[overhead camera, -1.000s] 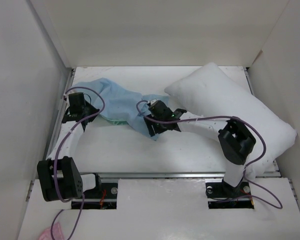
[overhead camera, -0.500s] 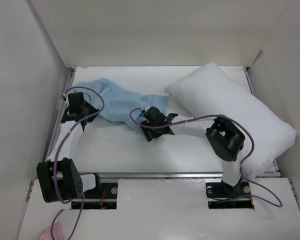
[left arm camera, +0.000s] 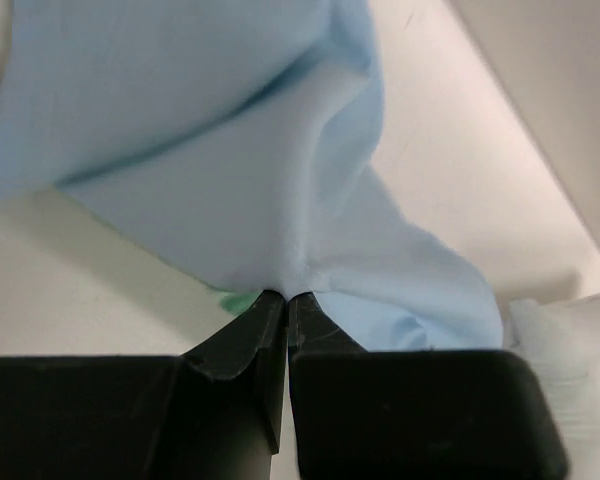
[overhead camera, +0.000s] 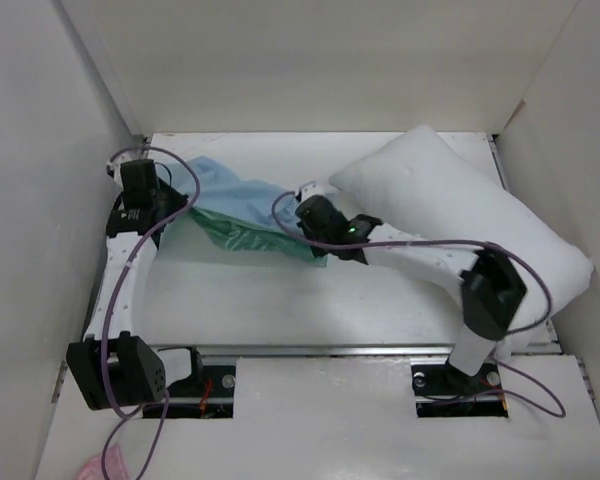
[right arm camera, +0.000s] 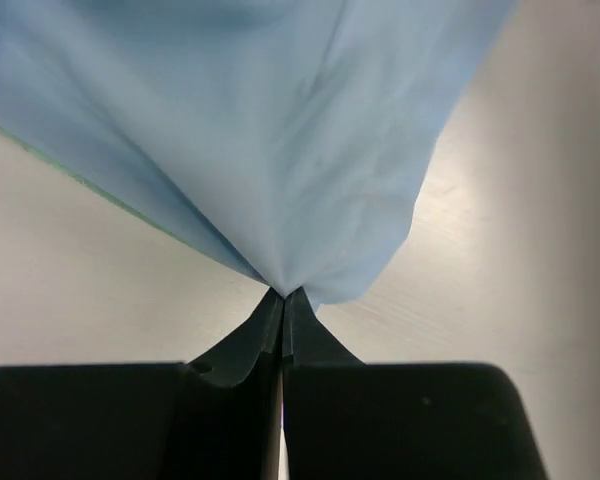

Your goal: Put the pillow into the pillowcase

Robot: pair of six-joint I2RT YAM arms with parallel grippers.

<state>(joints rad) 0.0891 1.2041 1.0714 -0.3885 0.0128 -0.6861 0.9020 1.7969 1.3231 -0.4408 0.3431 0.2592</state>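
Note:
The white pillow (overhead camera: 450,215) lies slanted at the back right of the table, and one corner of it (left arm camera: 570,340) shows in the left wrist view. The pillowcase (overhead camera: 230,195) is stretched between my two grippers, pale blue on top, with its teal satin face (overhead camera: 248,238) hanging below. My left gripper (overhead camera: 172,198) is shut on the pillowcase's left end, where blue cloth (left arm camera: 230,150) bunches out of the tips (left arm camera: 287,295). My right gripper (overhead camera: 302,212) is shut on the right end, next to the pillow's near corner. There the cloth (right arm camera: 280,130) fans out from the pinched tips (right arm camera: 283,292).
White walls close in the table on the left (overhead camera: 50,200), back (overhead camera: 320,70) and right (overhead camera: 580,160). A metal rail (overhead camera: 320,351) runs along the table's near edge in front of the arm bases. Purple cables (overhead camera: 130,255) loop along both arms.
My right gripper has shut on the pillowcase's right end and shifted back toward the pillow. The left arm moved back and left with its end, stretching the cloth and showing the teal face.

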